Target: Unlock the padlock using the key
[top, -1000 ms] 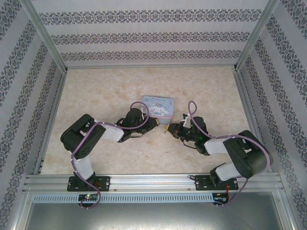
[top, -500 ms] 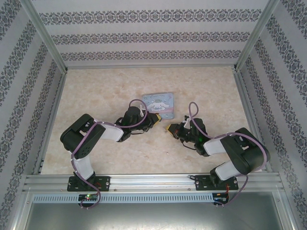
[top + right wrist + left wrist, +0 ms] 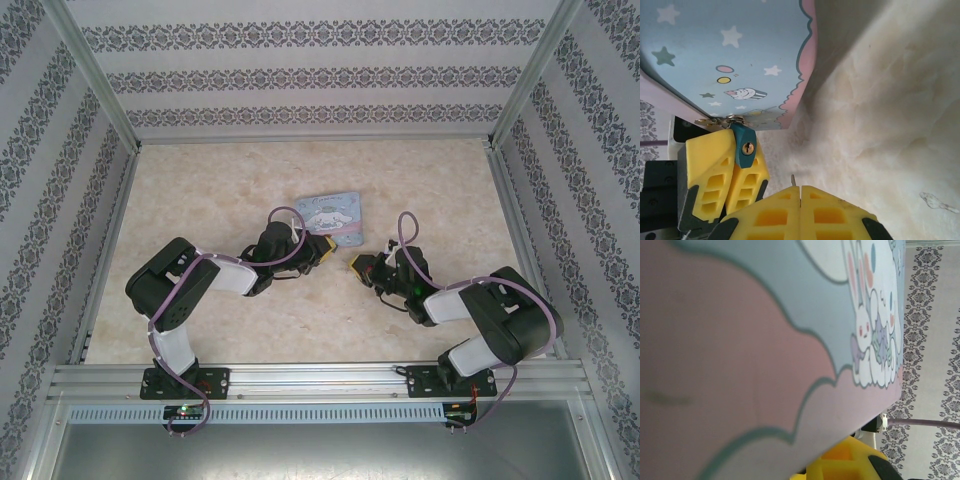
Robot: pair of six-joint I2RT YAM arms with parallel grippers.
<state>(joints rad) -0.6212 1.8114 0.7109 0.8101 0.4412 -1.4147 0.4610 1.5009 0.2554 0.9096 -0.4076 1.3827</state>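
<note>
The small teal padlock point(image 3: 745, 146) is pinched between the yellow fingers point(image 3: 707, 170) of my left gripper point(image 3: 328, 250), its brass keyhole facing the right wrist camera. Its shackle end sits against the corner of the pale-blue cartoon tin point(image 3: 715, 50). My right gripper point(image 3: 800, 189) is shut on the key point(image 3: 792, 179), of which a thin tip sticks out between the pads. That tip is a short way below and to the right of the keyhole, not touching it. In the top view the right gripper point(image 3: 356, 265) faces the left one just in front of the tin point(image 3: 333, 213).
The tin point(image 3: 765, 340) lies very close over the left wrist camera, above a yellow finger point(image 3: 850, 462). The marble table point(image 3: 220, 190) spreads left and far of the arms. Patterned walls and metal posts point(image 3: 505, 190) close in the sides.
The right gripper has eased slightly right, away from the left one. The left gripper and the tin have shifted a little towards the far side.
</note>
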